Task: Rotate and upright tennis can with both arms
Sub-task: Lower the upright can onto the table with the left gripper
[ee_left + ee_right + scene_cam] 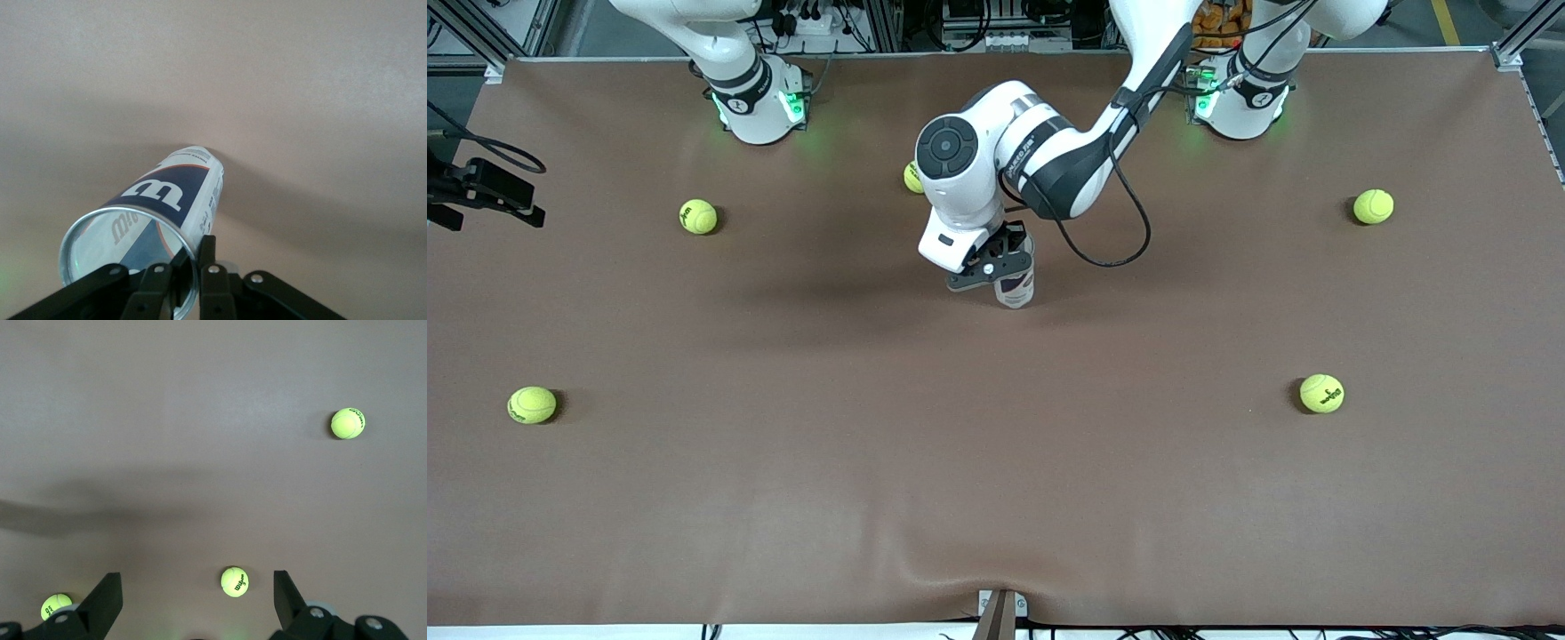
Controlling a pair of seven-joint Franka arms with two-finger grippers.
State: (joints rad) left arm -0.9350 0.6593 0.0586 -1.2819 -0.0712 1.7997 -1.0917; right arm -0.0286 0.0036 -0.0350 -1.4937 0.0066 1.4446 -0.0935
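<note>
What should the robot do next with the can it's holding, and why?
Probably let go and lift away. The tennis can already stands upright on the table, open end up, with the left gripper pinching its rim. The right gripper waits open, up above some tennis balls.

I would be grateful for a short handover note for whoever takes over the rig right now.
Left tool: at mid-table, shut on the rim of the tennis can.
Right tool: open, holding nothing, waiting high over the right arm's end of the table.
Tennis can: upright, open end up, base on or just above the table; contact unclear.
Done: can rotated upright.
Left: confirm it stands, release, retract the left arm.
</note>
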